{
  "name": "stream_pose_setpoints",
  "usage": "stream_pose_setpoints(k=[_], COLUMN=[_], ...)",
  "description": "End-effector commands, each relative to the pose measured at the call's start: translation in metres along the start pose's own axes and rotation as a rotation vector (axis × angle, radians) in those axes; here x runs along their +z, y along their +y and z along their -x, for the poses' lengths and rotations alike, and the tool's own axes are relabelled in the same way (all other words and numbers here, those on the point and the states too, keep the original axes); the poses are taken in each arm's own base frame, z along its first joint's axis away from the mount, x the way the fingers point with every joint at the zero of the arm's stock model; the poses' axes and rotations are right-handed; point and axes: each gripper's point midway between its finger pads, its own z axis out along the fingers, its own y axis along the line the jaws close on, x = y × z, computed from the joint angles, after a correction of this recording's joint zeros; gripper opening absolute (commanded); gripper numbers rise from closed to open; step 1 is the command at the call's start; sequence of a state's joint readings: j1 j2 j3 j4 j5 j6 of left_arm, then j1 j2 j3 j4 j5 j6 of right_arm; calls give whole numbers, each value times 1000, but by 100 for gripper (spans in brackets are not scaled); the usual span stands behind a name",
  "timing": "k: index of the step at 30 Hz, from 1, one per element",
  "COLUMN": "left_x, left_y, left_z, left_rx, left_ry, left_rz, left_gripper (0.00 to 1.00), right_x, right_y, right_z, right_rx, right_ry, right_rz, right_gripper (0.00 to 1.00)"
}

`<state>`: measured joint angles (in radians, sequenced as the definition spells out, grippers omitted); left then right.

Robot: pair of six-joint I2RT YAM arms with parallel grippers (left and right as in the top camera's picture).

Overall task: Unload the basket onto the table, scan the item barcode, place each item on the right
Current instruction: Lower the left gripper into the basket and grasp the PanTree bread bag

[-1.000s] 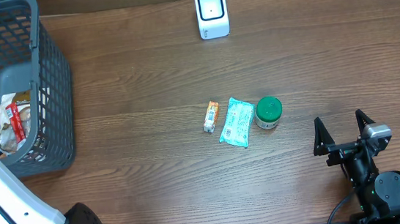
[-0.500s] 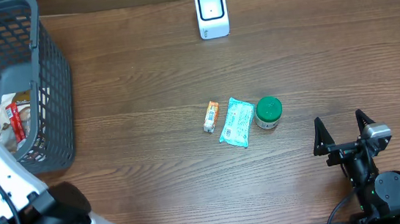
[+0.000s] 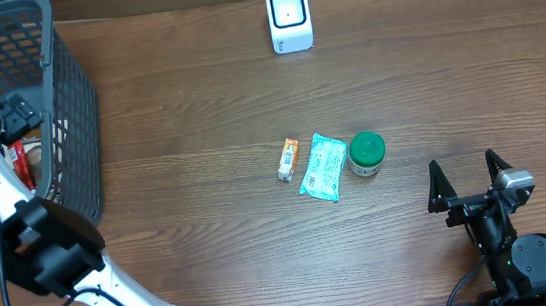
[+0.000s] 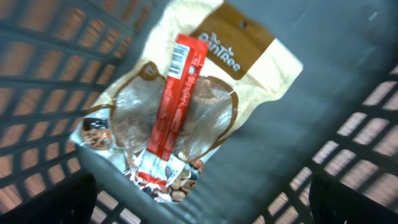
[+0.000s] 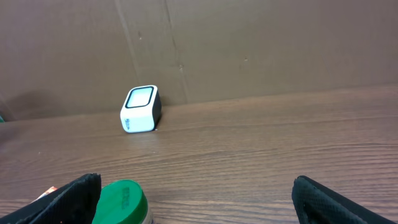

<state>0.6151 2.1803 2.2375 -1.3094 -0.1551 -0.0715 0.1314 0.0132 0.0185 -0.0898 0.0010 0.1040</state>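
Left gripper (image 4: 200, 193) hangs inside the grey mesh basket (image 3: 74, 122) at the table's (image 3: 199, 110) far-left corner, fingers spread wide and nothing between them. Right beneath it, on the basket floor, lies a red stick packet (image 4: 174, 106), flat on top of a cream snack pouch (image 4: 249, 56), its barcode (image 4: 180, 62) facing up at the upper end.

Over by the near-right corner, the right gripper (image 3: 466, 180) sits raised with its jaws wide open and empty, pointing toward the far edge. The white scanner (image 3: 289, 17) stands upright at the middle of the far edge.

Mid-table, three items line up side by side: a small orange packet (image 3: 288, 159), a teal pouch (image 3: 323, 166) just beside it, and a green-lidded jar (image 3: 366, 152) touching the pouch's right side.
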Motion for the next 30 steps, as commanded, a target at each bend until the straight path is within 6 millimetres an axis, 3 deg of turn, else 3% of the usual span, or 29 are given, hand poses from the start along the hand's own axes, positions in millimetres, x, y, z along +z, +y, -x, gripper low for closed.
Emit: stream_pose_setpoints(k=[1,10,24,30], left_x=[26,72,92,110], left_y=[-2,-7,7,5], left_z=[-2,-11,-5,-16], left_rx=[67,149,182,216], left_ry=[44,122,107,158], left_rz=[12,14,-26,-73], left_gripper=[100,100,100,100], right_x=[1,0,0,1], right_y=[-2,-2,-2,-2], right_z=[-3,-2,-2,-3], right_rx=[-4,-4,-4,-4], right_ry=[0,0,0,0], right_rz=[-9,-9,-9,-9], right_gripper=[100,100,100,100])
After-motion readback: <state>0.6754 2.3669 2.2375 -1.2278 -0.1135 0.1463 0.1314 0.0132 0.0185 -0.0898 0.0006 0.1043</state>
